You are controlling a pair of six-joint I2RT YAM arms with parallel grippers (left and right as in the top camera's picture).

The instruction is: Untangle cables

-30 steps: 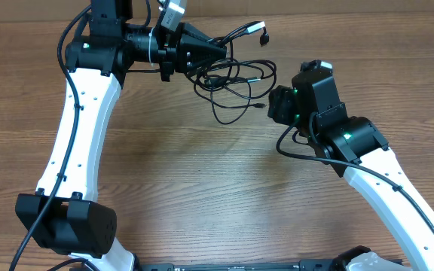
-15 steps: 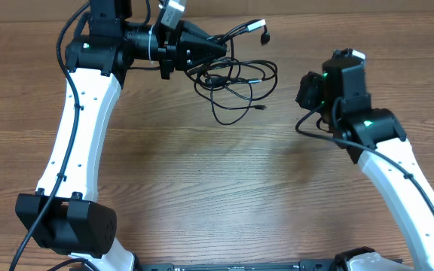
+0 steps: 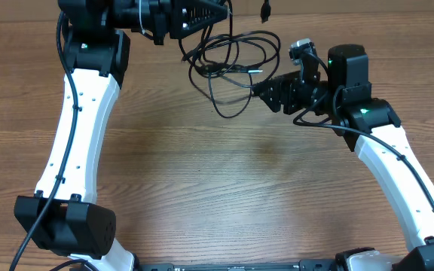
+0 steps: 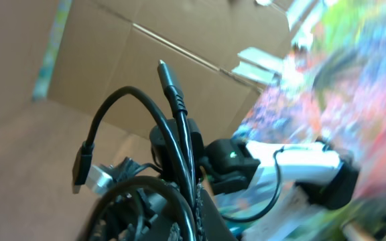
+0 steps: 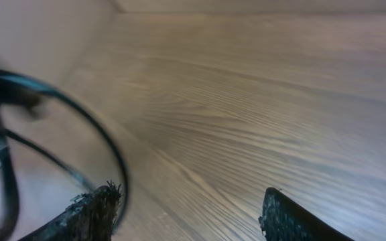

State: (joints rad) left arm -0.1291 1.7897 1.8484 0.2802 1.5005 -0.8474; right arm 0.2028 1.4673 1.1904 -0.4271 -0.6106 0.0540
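Observation:
The cables (image 3: 236, 39) are a tangle of thin black cords hanging in loops from my left gripper (image 3: 218, 10), which is shut on them near the table's far edge. One plug (image 3: 264, 11) dangles apart at the top right. In the left wrist view the cables (image 4: 173, 144) run up between the jaws of the left gripper (image 4: 194, 211), with a silver-tipped plug (image 4: 89, 174) at the left. My right gripper (image 3: 261, 92) points left at the lower right of the loops, open. In the right wrist view a cable loop (image 5: 109, 144) curves just inside the left fingertip (image 5: 96, 207) of the right gripper (image 5: 189, 197).
The wooden table (image 3: 217, 188) stretches below the cables. The white left arm (image 3: 77, 128) runs down the left side and the white right arm (image 3: 398, 173) down the right. A cardboard wall (image 4: 112, 67) stands behind the table.
My left gripper has carried the cables up toward the far edge. My right arm drew back right, then turned its gripper left toward the loops, jaws a little wider.

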